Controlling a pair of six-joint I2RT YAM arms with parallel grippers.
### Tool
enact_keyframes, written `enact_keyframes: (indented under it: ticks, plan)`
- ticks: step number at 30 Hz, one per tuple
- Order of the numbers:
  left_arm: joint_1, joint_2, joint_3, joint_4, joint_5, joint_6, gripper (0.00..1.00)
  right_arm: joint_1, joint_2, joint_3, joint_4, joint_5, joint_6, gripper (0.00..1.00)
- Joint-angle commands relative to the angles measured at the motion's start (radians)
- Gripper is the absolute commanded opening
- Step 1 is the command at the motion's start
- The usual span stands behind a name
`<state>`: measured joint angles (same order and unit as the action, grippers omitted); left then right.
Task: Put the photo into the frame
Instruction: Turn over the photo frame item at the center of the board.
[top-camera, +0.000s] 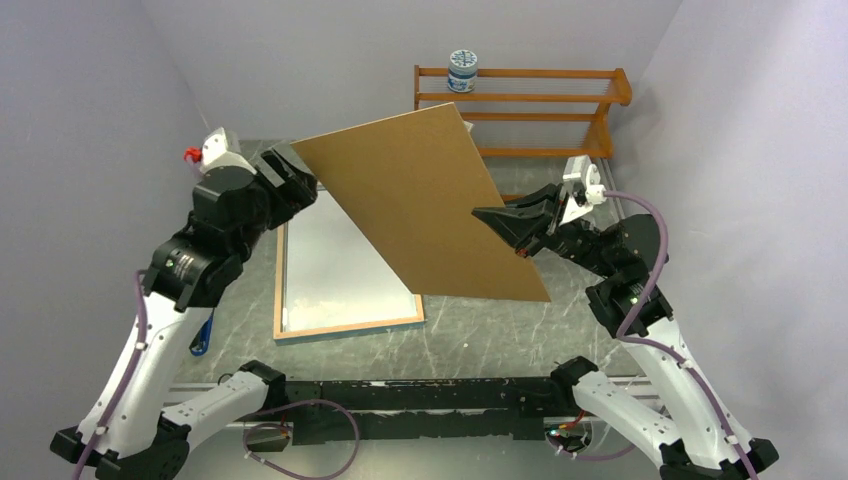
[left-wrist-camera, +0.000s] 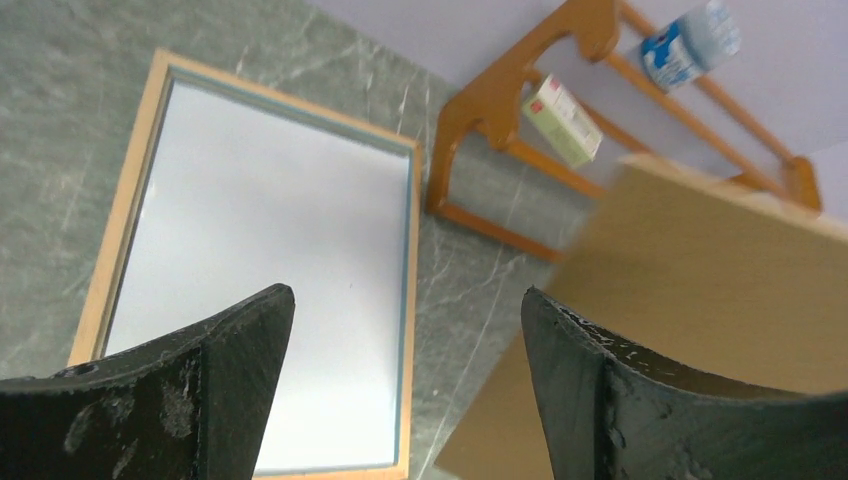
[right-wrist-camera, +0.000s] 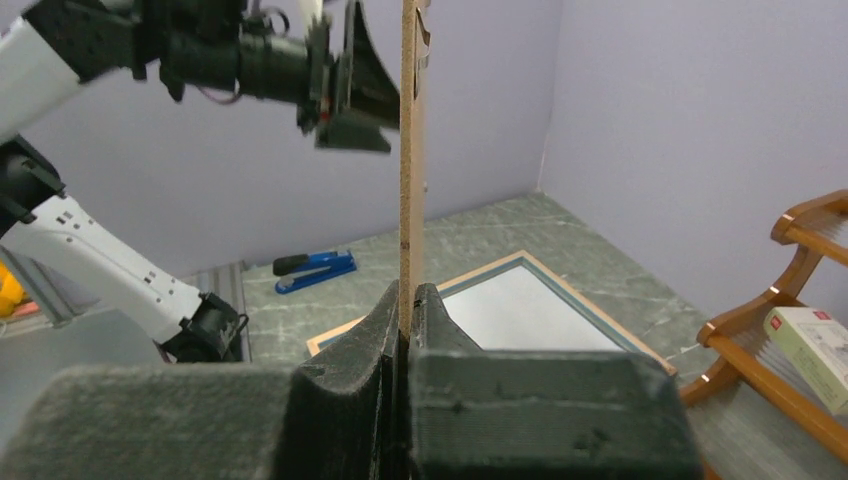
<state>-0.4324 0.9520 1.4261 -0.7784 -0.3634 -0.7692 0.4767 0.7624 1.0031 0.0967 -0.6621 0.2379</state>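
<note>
Hanging tilted over the grey marbled table (top-camera: 480, 330), a thin brown backing board (top-camera: 420, 210) is pinched by the right gripper (top-camera: 490, 215); left gripper (left-wrist-camera: 405, 295) spread, empty. Wood-rimmed rectangular frame (top-camera: 350, 328) lies back-up near the left edge, holding perhaps the white-backed photo (top-camera: 335, 265). Best lowered level, corners matched.

The frame (top-camera: 349, 329) lies flat on the desk (top-camera: 480, 335), face down with its light wood back rim up. Its long sides run twelve to six o'clock, and it sits toward nine o'clock of centre. The photo (top-camera: 335, 275) fills it, white back up.
</note>
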Motion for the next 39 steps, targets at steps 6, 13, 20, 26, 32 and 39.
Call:
enact_keyframes:
  ticks: [6, 13, 20, 26, 32, 39]
  plan:
    - [0.003, -0.073, -0.105, 0.08, 0.094, -0.009, 0.91, 0.001, -0.044, 0.019, 0.261, 0.053, 0.101, 0.0]
    - [0.003, -0.068, -0.125, 0.154, 0.209, 0.043, 0.92, 0.002, -0.051, -0.025, 0.381, 0.118, 0.162, 0.0]
    - [0.003, -0.018, -0.164, 0.264, 0.415, 0.125, 0.93, 0.002, -0.03, -0.06, 0.497, 0.218, 0.269, 0.0]
    - [0.003, 0.034, -0.228, 0.223, 0.419, 0.13, 0.94, 0.003, -0.023, -0.104, 0.566, 0.351, 0.35, 0.0]
    - [0.003, 0.027, -0.327, 0.226, 0.4, 0.1, 0.92, 0.002, -0.018, -0.139, 0.571, 0.479, 0.377, 0.0]
    - [0.003, 0.009, -0.334, 0.084, 0.137, 0.02, 0.93, 0.003, 0.008, -0.16, 0.518, 0.576, 0.421, 0.0]
